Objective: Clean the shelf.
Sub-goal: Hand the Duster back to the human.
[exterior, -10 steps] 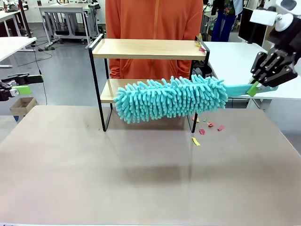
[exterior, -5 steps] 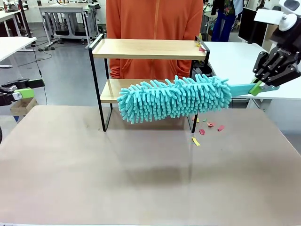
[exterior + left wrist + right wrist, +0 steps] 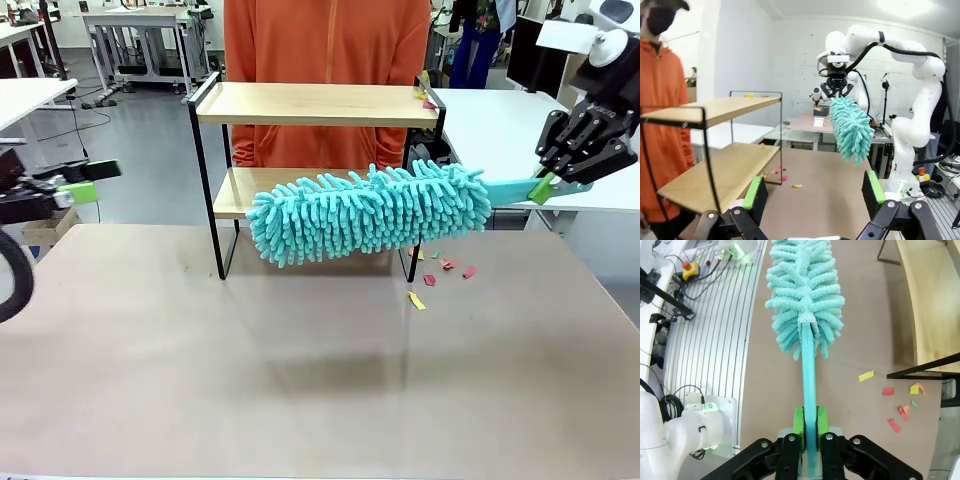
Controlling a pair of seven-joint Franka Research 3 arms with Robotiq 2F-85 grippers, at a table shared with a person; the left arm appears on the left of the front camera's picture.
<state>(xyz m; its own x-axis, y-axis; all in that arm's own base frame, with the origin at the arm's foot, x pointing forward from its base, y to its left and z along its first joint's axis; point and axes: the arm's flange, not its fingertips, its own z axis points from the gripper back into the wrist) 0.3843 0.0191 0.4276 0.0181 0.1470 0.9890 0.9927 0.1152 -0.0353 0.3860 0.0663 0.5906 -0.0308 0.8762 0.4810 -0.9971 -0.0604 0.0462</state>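
Since a second ago, the fluffy turquoise microfibre duster [image 3: 370,212] has held almost still in front of the small two-tier shelf of light wooden boards on a thin black metal frame [image 3: 318,103], while the left gripper [image 3: 72,183] has crept inward from the table's left edge.

From the front, the right gripper [image 3: 543,187] is clenched on the duster's turquoise plastic handle, holding the head level with the lower board, seemingly to sweep it. The shelf stands at the far middle of the grey-brown table [image 3: 300,380], before a person in an orange top [image 3: 328,40]. Small red and yellow paper scraps [image 3: 440,268] lie on the table by the shelf's right legs, likely brushed off already; a few remain on the top board's right end.

Seen from the left wrist, the left gripper [image 3: 814,195] hangs empty with fingers spread wide, moving in toward the shelf, still clear of it; the duster [image 3: 850,127] points down across the table.

Seen from the right wrist, green pads [image 3: 799,421] pinch the handle low down, giving the duster [image 3: 802,295] long reach beside the shelf's lower board [image 3: 935,305].
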